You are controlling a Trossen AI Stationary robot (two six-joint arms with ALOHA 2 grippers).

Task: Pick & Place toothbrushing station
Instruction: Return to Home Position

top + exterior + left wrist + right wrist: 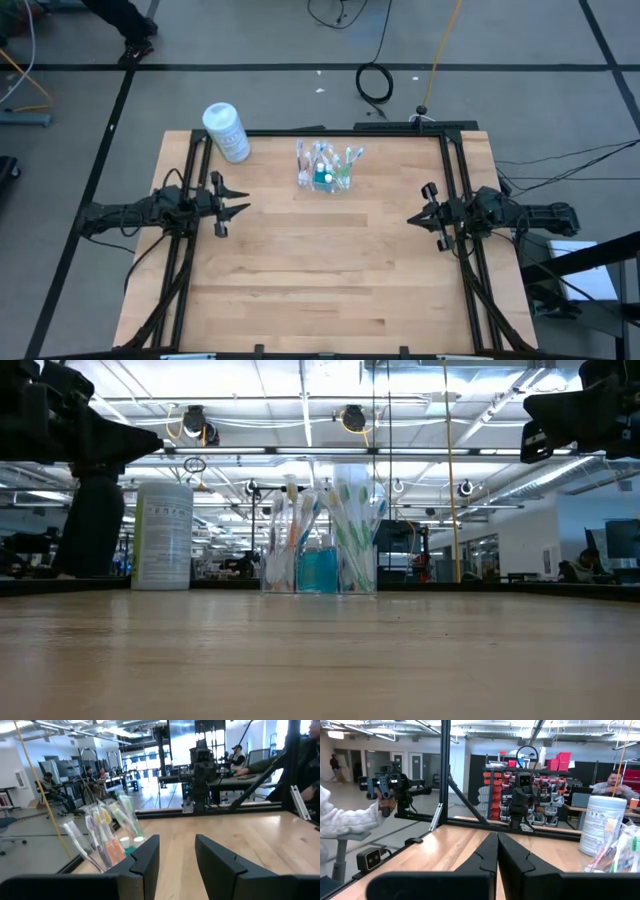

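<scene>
an open workshop hall (500,510) lies behind the pale wooden table (320,290). the left arm (130,213) lies level at its side, left gripper (245,200) partly open, empty. the right arm (530,213) mirrors it, right gripper (497,836) closed on nothing. the white canister (226,131) bears print, seemingly too small to read. the toothbrushing station (323,170) stands near it, by the far edge.

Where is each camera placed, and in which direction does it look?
High view: above the table, looking straight down; shows left gripper and right gripper.
Low view: at table-top height, looking level at the clear holder; arms at upper corners.
Left wrist view: on the left arm, looking past its own open fingers.
Right wrist view: on the right arm, past its shut fingers.
Shared: all four show the clear holder.
</scene>
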